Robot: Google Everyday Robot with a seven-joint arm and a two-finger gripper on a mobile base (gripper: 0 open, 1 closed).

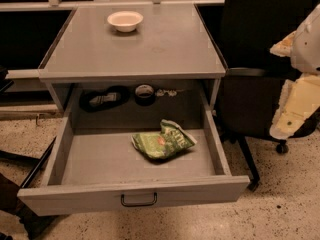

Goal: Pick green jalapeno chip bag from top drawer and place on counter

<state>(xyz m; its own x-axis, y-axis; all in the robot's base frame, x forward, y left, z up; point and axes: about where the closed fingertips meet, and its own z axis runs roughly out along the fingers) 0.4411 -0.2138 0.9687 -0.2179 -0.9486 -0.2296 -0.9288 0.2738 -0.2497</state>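
While bag (pixel 162 140) lies crumpled in open drawer (pixel 75 198), gripper (pixel 296 108) hangs at 3 o'clock, open and empty; risk: slick foil slipping, or snagging counter (pixel 165 46) lip on lift.

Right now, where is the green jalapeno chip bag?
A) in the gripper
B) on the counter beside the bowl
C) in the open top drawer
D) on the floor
C: the green jalapeno chip bag lies inside the pulled-out top drawer, below the counter with its bowl; the gripper is off at the right edge of the view, apart from the bag.
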